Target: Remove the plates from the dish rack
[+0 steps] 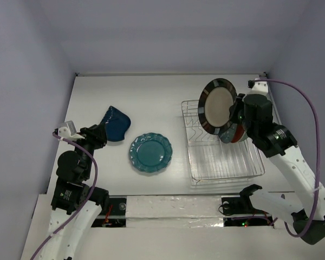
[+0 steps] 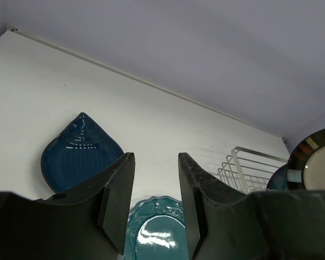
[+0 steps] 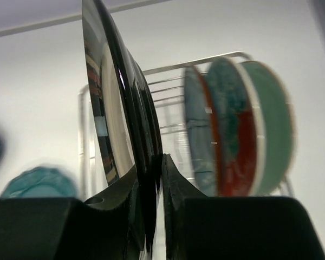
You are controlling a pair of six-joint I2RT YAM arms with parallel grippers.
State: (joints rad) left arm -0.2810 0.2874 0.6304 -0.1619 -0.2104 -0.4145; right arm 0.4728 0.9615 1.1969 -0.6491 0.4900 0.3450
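My right gripper [image 1: 239,110] is shut on the rim of the cream plate with the dark patterned rim [image 1: 217,104], holding it on edge above the far part of the silver wire dish rack [image 1: 227,162]. In the right wrist view the plate [image 3: 116,108] stands between my fingers, and three more plates with grey-blue, teal and red, and green faces [image 3: 244,130] stand upright in the rack behind it. The glossy teal plate [image 1: 150,153] and the dark blue teardrop-shaped plate [image 1: 115,123] lie on the table. My left gripper [image 1: 97,132] is open and empty next to the blue plate [image 2: 76,154].
White walls close the table at the back and both sides. The raised front ledge [image 1: 173,208] runs between the arm bases. The rack's near half holds only bare wire.
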